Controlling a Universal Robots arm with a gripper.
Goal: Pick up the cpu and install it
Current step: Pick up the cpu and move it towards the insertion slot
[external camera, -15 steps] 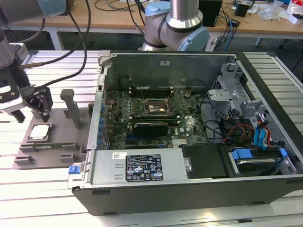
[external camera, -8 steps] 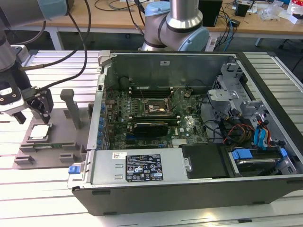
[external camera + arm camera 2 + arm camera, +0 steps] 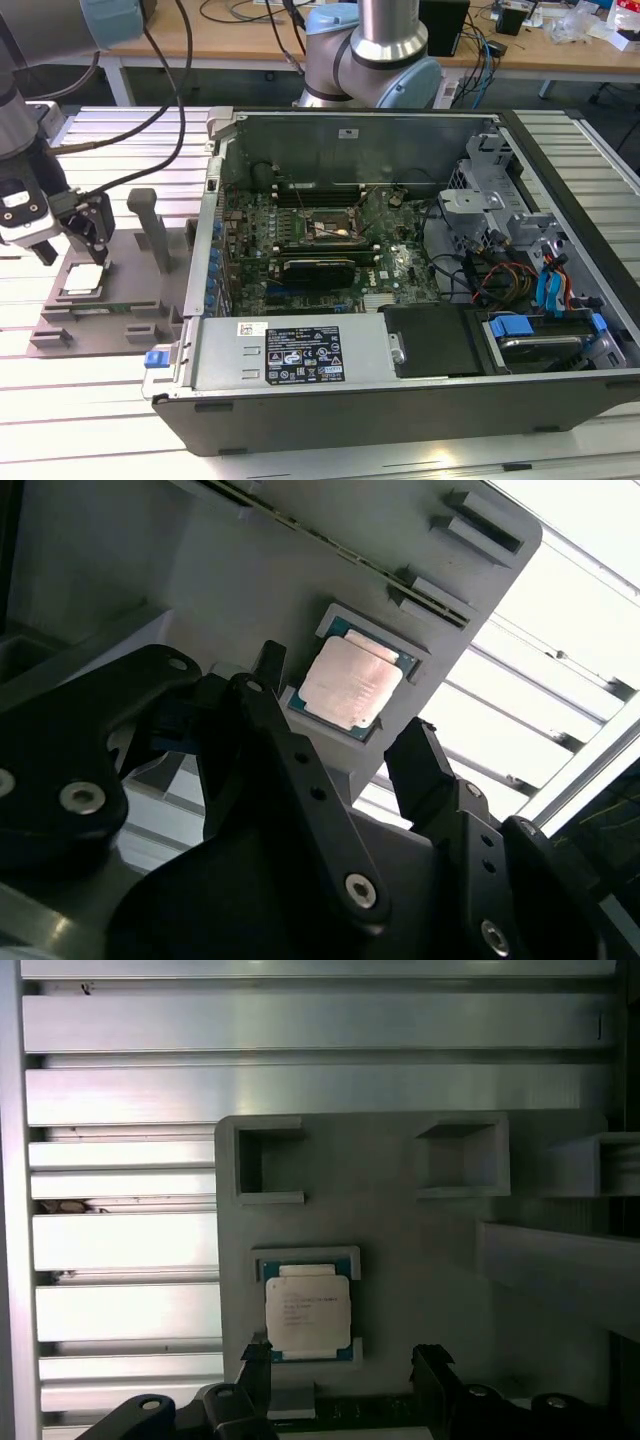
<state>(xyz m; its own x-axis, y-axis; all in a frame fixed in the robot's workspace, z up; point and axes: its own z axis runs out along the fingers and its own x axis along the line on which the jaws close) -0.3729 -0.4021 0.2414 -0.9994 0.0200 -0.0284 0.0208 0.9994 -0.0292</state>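
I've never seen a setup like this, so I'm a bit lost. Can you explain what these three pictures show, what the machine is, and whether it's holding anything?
This is one robot arm ending in a black two-fingered gripper. The exterior view comes from a camera standing off the arm. Both wrist views come from cameras riding on the arm, looking past its fingers.

On the ribbed silver metal table lies a grey plastic fixture with raised blocks. The cpu, a small flat square chip with a pale silver metal top, rests in a square recess of it. The gripper hovers over the chip with its fingers spread apart, holding nothing.

Toward the exterior view's right sits an open black desktop computer case with a green circuit board inside.
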